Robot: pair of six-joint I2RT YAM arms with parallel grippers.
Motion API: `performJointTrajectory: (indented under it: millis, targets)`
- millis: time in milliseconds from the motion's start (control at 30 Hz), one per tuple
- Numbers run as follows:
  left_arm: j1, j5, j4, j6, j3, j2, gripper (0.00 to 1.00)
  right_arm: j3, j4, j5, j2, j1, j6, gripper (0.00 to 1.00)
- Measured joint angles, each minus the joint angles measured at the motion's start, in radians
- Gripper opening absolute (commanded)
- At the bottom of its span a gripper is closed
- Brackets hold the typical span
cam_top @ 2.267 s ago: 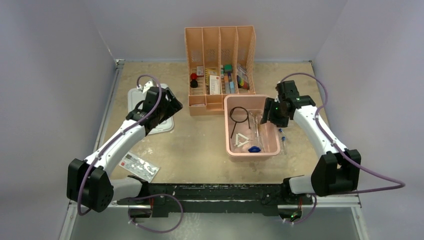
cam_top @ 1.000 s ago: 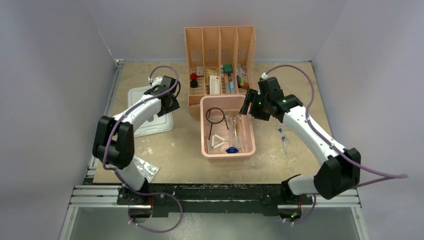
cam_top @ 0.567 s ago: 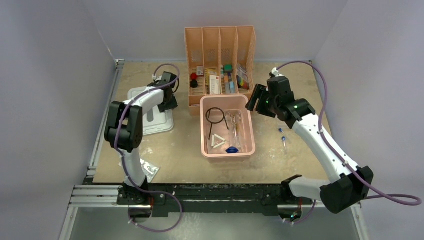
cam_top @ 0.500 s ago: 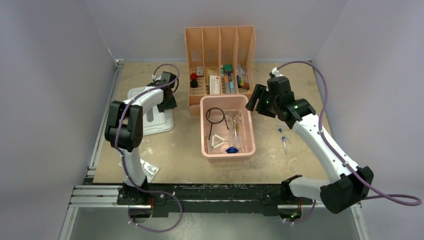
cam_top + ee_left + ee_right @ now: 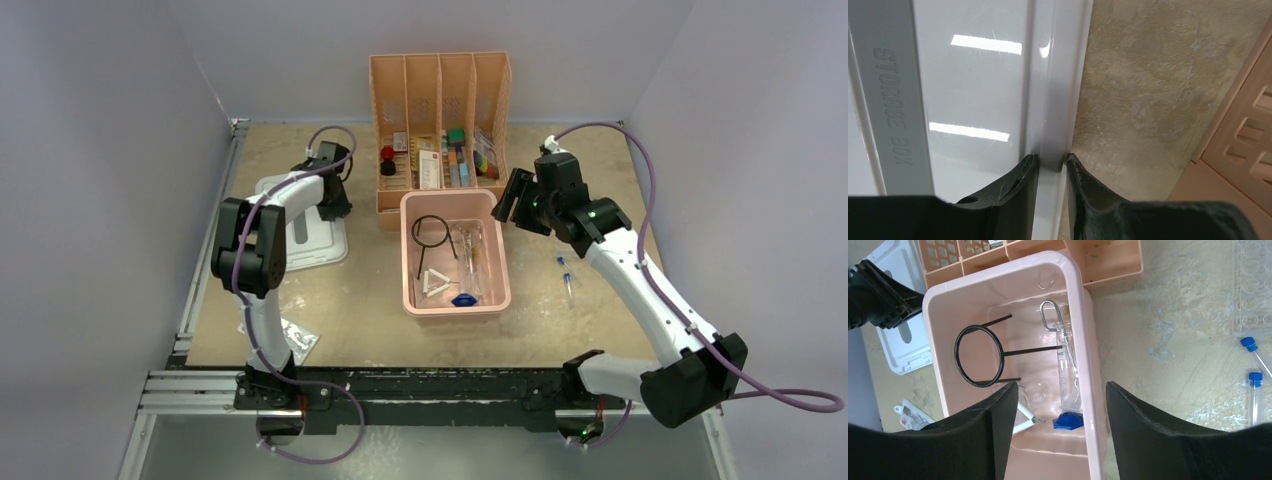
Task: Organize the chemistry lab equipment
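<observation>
The left gripper (image 5: 1050,160) had narrowed its jaws over the last second. In the left wrist view they pinched the raised rim of the flat white plastic storage-box lid (image 5: 973,90), one finger on each side, at the lid's far right edge beside the peach divided organizer (image 5: 440,80). The grip looked set, though how firm it was could not be judged.

The right gripper (image 5: 1058,385) hung released with its jaws wide, just off the far right corner of the pink plastic tub (image 5: 455,312). The tub had been slid leftward a couple of seconds before and now stood in front of the organizer.

Inside the tub lay the black wire ring on its rod (image 5: 979,355), the steel scissor-like tongs (image 5: 1058,335), the white triangle (image 5: 433,283) and a clear measuring cylinder with a blue base (image 5: 1067,420).

Two clear blue-capped tubes (image 5: 1254,395) lay loose on the worktop (image 5: 380,280) to the right of the tub.

With the tub centred and the lid in hand, covering it seemed likely next. The stray tubes probably needed collecting first.
</observation>
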Motion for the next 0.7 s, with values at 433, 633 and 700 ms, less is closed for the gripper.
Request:
performJointTrajectory:
  millis: [433,633,700]
  targets:
    - [0.003,0.019,0.006,0.019,0.000,0.002,0.18,0.000,0.001,-0.002,-0.001,0.000,0.004,0.66]
    - [0.003,0.020,0.004,0.042,0.004,0.002,0.09,0.001,0.002,-0.007,0.000,0.000,0.003,0.66]
    - [0.003,0.022,0.002,0.045,0.005,0.001,0.08,0.004,0.003,-0.012,0.000,0.000,0.003,0.66]
